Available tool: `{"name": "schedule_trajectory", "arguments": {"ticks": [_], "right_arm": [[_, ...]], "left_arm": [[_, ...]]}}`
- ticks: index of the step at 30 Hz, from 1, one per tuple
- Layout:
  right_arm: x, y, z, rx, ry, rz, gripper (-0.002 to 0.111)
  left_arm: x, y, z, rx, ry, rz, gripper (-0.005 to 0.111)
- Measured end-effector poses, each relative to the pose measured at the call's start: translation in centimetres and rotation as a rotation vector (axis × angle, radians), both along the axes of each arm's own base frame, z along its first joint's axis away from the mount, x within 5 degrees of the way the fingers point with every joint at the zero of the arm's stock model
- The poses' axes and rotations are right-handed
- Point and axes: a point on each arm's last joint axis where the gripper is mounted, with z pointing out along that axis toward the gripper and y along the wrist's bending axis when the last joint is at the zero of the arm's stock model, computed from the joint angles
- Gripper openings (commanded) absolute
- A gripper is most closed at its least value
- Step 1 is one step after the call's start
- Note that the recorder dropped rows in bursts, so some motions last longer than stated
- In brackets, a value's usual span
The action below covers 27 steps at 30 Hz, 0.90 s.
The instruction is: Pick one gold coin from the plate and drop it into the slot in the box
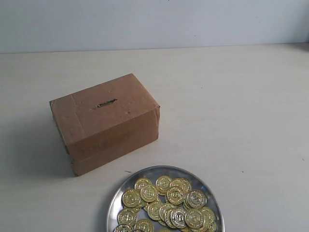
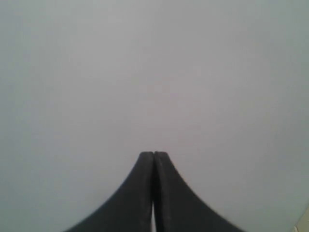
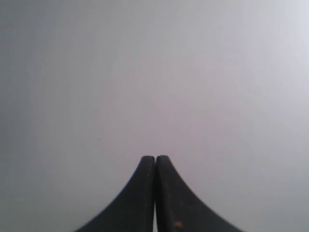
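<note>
A staged test bench, seemingly a lab or studio: a pale cream tabletop [image 1: 241, 121] runs back to a blank grey-white wall [image 1: 154, 21] behind a brown rectangular cardboard box [image 1: 108, 128], while a round shiny silver metal plate [image 1: 159, 169] holding gold coins [image 1: 166, 203] sits just in front of the box.

My left gripper [image 2: 153, 153] has its two black fingers [image 2: 137, 193] pressed together along their whole visible length, tips touching. Beyond them I see only a plain pale grey surface [image 2: 154, 72], blurred and featureless. A thin beige sliver [image 2: 304, 224] shows at one corner; I cannot tell what it is.
</note>
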Motion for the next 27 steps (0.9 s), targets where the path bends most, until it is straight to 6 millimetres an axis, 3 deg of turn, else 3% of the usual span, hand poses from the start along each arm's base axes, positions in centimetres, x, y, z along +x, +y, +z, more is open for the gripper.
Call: {"name": "schedule_trajectory", "arguments": {"ticks": [13,23,27], "right_arm": [[3.2,0.5,-8.3,-0.259,0.083,-0.067,0.000],[3.6,0.4,-9.2,-0.258,0.148,-0.066,0.000],[3.9,0.2,-9.9,-0.237,0.231,-0.065,0.000]], "left_arm": [[1.8,0.0,-6.1,0.027,0.151,0.010,0.000],[2.0,0.0,-7.2,0.036,0.200,0.009,0.000],[2.0,-0.1,-8.0,0.043,0.295,0.000,0.000]]}}
